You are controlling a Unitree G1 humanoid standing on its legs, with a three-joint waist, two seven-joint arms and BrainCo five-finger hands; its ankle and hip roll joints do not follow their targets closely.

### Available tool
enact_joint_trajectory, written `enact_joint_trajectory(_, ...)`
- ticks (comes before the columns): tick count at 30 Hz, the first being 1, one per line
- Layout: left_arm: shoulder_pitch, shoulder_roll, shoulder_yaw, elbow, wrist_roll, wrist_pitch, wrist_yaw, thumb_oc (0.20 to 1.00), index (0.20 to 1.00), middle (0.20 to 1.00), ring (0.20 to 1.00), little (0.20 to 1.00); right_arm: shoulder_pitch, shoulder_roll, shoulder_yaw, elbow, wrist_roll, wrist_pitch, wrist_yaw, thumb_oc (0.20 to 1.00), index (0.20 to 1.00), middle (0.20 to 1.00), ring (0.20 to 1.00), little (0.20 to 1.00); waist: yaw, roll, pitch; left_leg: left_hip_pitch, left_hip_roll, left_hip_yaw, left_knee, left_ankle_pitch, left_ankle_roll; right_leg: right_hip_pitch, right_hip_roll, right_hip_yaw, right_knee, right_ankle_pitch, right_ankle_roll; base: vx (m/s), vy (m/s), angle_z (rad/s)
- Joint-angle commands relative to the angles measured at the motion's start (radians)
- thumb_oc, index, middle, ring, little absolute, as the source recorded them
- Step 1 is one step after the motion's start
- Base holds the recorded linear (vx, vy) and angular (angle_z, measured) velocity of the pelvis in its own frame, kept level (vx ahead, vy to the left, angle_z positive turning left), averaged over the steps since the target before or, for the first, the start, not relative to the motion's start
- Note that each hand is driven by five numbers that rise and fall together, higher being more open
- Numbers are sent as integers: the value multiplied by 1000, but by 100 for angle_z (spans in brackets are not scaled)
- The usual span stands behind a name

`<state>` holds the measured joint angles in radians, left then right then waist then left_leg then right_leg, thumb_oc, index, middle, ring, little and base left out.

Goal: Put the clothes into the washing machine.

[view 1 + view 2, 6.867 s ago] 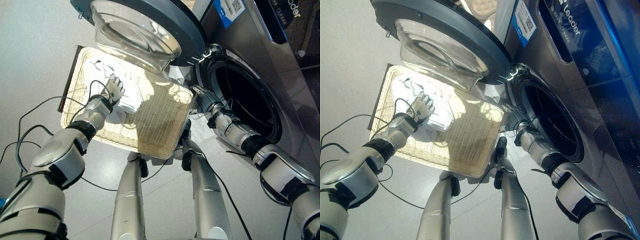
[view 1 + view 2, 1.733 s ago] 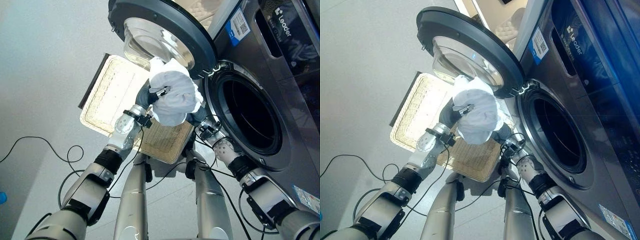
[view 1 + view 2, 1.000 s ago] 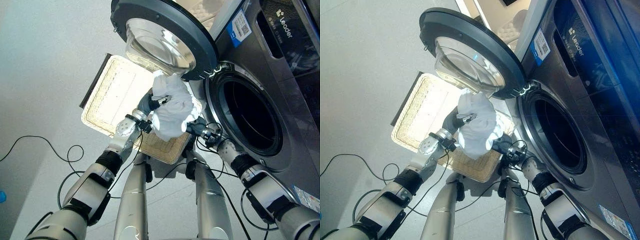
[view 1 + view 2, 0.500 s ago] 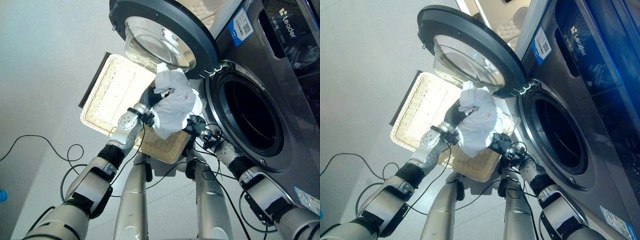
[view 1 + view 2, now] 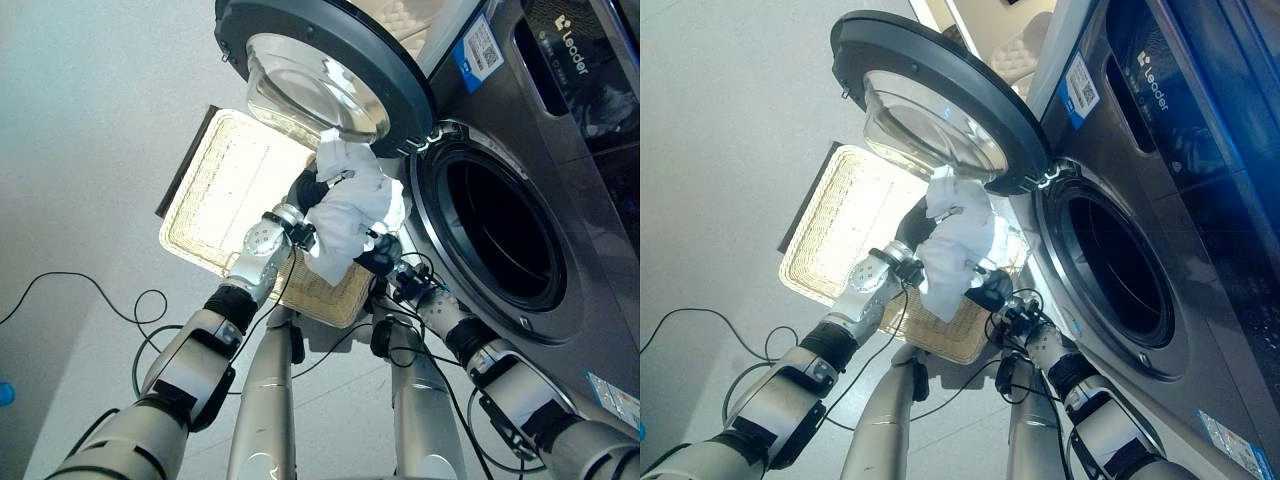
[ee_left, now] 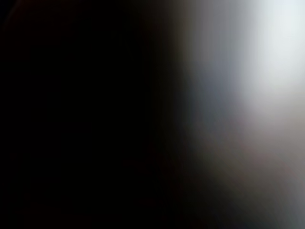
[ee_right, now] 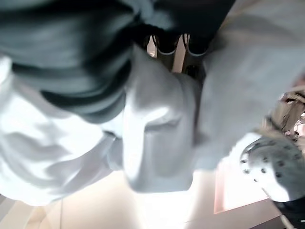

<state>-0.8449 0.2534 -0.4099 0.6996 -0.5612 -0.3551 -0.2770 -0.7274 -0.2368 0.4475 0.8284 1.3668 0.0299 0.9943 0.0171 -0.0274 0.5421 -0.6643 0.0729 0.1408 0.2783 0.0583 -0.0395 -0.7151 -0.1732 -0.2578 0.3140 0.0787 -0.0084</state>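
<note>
— Where's the white garment [image 5: 349,208]?

— Bunched between my left hand [image 5: 305,193] and right hand [image 5: 376,258], above the wicker basket [image 5: 228,180], beside the washing machine's [image 5: 560,190] open door [image 5: 320,50].

— Fingers?

— The left are nearly closed; the right are buried in cloth, and I can't tell their state.

We see a pale grey floor [image 5: 90,150]. A flat woven basket [image 5: 225,195] sits raised above it on a dark stand. The basket is light tan with the dark stand showing along its 9 o'clock side. A big grey washing machine [image 5: 560,220] stands on the floor, at 3 o'clock from the basket and just beside it. Its round door [image 5: 320,60] is swung open and hangs over the basket's 12 o'clock end. At 7 o'clock, well apart from the basket, a small blue thing [image 5: 5,393] sits at the edge of the floor. We cannot tell what it is.
</note>
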Motion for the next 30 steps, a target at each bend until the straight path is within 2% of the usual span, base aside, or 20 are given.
enact_joint_trajectory(1,34,-61,-71,28,100,17,-24,200,200,200,200,200,-100,94,-30,-210,67,-36,83,200,200,200,200,200,-3,36,-22,-1,-21,26,-15,-25,-50,0,-28,-29,99,-65,161,0,0,0)
enact_joint_trajectory(14,24,-53,-81,36,142,13,-41,200,200,200,200,200,-108,87,-58,-166,111,-59,51,200,200,200,200,200,-9,42,-22,4,-20,32,-19,-24,-49,4,-25,-22,89,-60,163,-2,1,-2)
enact_joint_trajectory(21,12,-45,-97,39,206,-5,-26,200,200,200,200,200,-116,81,-71,-128,95,-98,5,200,200,200,200,200,-14,44,-22,3,-18,35,-20,-24,-50,1,-21,-14,84,-57,164,-2,5,-2)
enact_joint_trajectory(27,-1,-17,-131,34,294,-22,-13,200,200,200,200,200,-110,66,-89,-67,96,-245,-143,200,200,200,200,200,-23,46,-22,5,-15,47,-12,-30,-52,4,-16,-2,79,-54,164,0,4,-1)
enact_joint_trajectory(30,3,-17,-140,36,317,-31,-6,200,200,200,200,200,-92,68,-106,-29,131,-282,-163,200,200,200,200,200,-29,51,-22,10,-15,53,-13,-34,-50,3,-12,5,76,-55,163,-3,41,-12)
